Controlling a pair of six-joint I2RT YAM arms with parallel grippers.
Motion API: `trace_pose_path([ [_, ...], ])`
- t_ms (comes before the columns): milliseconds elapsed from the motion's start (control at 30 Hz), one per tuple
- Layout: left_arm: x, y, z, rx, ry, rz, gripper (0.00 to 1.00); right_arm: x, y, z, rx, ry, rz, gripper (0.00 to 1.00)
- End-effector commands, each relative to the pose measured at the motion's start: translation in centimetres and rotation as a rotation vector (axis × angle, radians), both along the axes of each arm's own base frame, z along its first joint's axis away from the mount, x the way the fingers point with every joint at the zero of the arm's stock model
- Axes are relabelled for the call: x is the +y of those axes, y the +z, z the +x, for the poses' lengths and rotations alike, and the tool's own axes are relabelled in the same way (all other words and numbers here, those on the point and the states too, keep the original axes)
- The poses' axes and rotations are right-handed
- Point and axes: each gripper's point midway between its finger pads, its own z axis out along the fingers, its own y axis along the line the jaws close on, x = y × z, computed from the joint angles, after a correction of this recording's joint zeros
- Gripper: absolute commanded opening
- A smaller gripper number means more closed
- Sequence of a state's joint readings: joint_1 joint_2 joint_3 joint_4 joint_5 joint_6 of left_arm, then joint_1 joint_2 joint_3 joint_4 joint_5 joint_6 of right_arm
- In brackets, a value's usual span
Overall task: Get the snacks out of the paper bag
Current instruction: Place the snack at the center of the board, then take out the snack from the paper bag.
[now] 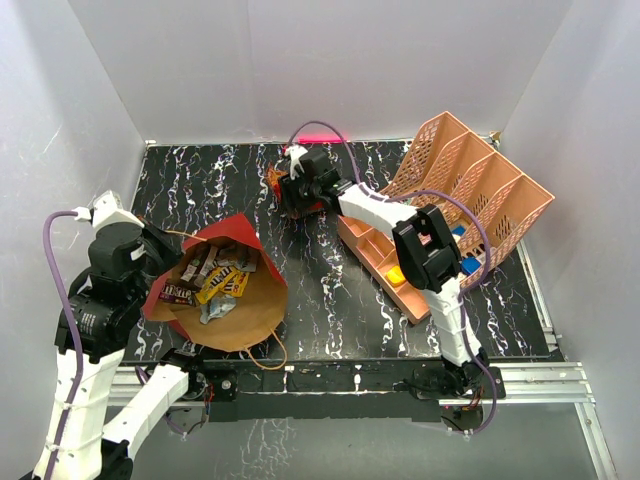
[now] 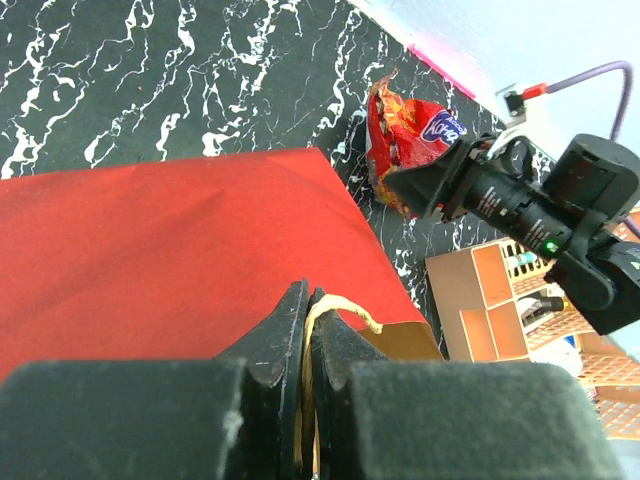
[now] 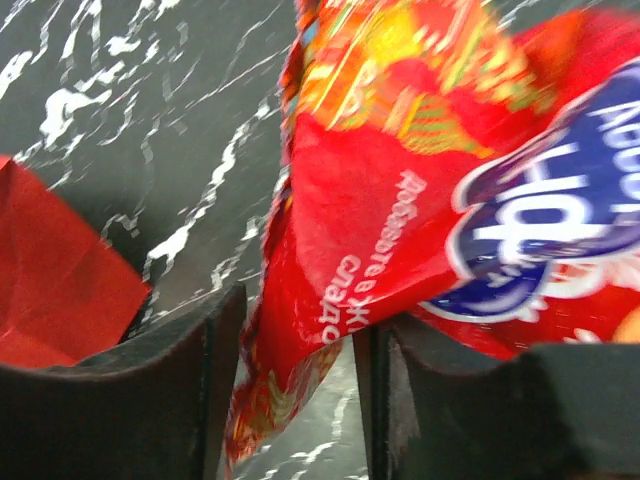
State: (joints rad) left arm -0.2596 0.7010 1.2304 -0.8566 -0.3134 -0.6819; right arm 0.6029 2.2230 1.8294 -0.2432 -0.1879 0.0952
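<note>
One chip bag [image 3: 400, 200] is seen toward 12 o'clock on the table [image 1: 330, 300], straddled by the half-parted jaws of the right gripper [image 3: 298, 320]. At its 7 o'clock one paper bag [image 1: 255, 315] is laid open, its handle [image 2: 335, 305] pinched by the left gripper [image 2: 305, 295]. Candy packets [image 1: 215, 285], too jumbled for counting, are seen inside. One peach organizer [image 1: 480, 190] is set at 3 o'clock.

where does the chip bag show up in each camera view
top external: chip bag at the far centre of the table, beyond the paper bag.
left wrist: chip bag upper right of centre, past the paper bag's red side.
right wrist: chip bag fills the centre and right.
shared landmark: the red paper bag, a corner at lower left in the right wrist view.
</note>
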Motion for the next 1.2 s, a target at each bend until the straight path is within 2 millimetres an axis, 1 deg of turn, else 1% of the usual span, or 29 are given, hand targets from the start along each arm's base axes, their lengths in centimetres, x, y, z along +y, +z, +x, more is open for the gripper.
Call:
trace_pose_path([
  [0,0.2,0.4,-0.4,-0.009,-0.003,0.011,0.0,2.5,2.9,-2.7,0.115,0.06,0.19,0.54],
  [33,0.2,0.3,-0.4,-0.008,-0.004,0.011,0.0,2.4,3.7,-3.7,0.125,0.076,0.207,0.59],
  [100,0.1,0.1,-0.4,-0.007,-0.006,0.007,0.0,1.1,5.9,-5.1,0.113,0.047,0.229,0.73],
  [133,0.0,0.0,-0.3,-0.006,-0.008,0.003,0.0,0.4,6.9,-6.0,0.107,0.039,0.238,0.78],
  [167,-0.1,-0.2,-0.2,-0.006,-0.01,-0.001,0.0,-0.3,9.0,-7.0,0.083,0.042,0.26,0.81],
  [267,-0.4,-0.4,0.2,-0.008,-0.018,-0.01,0.0,-1.9,10.5,-11.0,0.114,0.067,0.31,0.85],
  [333,-0.6,-0.4,0.4,-0.005,-0.023,-0.012,0.0,-2.7,10.0,-14.1,0.172,0.093,0.347,0.85],
  [367,-0.6,-0.5,0.5,-0.004,-0.021,-0.01,0.0,-3.1,9.2,-15.8,0.205,0.098,0.349,0.86],
  [433,-0.5,-0.5,0.4,-0.001,-0.019,-0.006,0.0,-3.1,8.3,-19.5,0.236,0.115,0.361,0.85],
  [467,-0.4,-0.6,0.4,-0.002,-0.015,-0.002,0.0,-2.8,7.9,-21.8,0.238,0.132,0.375,0.85],
  [500,-0.2,-0.7,0.3,-0.003,-0.012,0.003,0.0,-2.2,8.0,-24.1,0.219,0.158,0.401,0.85],
  [533,-0.1,-0.8,0.2,-0.005,-0.009,0.009,0.0,-1.8,7.0,-26.7,0.215,0.181,0.407,0.86],
  [600,0.3,-0.8,0.0,-0.01,0.003,0.024,0.0,-0.8,7.0,-30.1,0.178,0.186,0.427,0.86],
  [667,0.6,-0.8,-0.2,-0.009,0.01,0.037,0.0,-0.5,7.0,-31.6,0.148,0.154,0.425,0.85],
  [733,0.7,-1.0,-0.6,-0.002,0.015,0.036,0.0,-0.1,7.5,-33.2,0.103,0.168,0.422,0.85],
  [800,0.6,-1.4,-0.9,0.002,0.004,0.031,0.0,0.8,9.2,-35.2,0.021,0.247,0.431,0.85],
  [900,0.2,-2.2,-1.5,0.005,-0.02,0.011,0.0,2.3,12.7,-38.0,-0.146,0.406,0.43,0.84],
  [967,-0.2,-2.6,-2.0,-0.002,-0.046,-0.005,0.0,3.2,14.7,-39.8,-0.262,0.521,0.41,0.82],
  [1033,-1.1,-2.9,-2.4,-0.015,-0.097,-0.028,0.0,4.3,15.6,-41.2,-0.396,0.653,0.369,0.8],
  [1100,-2.1,-2.6,-2.5,-0.053,-0.159,-0.049,0.0,5.5,15.6,-41.4,-0.517,0.728,0.313,0.77],
  [1167,-3.1,-2.3,-2.7,-0.081,-0.213,-0.073,0.0,6.8,14.9,-40.9,-0.618,0.777,0.23,0.75],
])
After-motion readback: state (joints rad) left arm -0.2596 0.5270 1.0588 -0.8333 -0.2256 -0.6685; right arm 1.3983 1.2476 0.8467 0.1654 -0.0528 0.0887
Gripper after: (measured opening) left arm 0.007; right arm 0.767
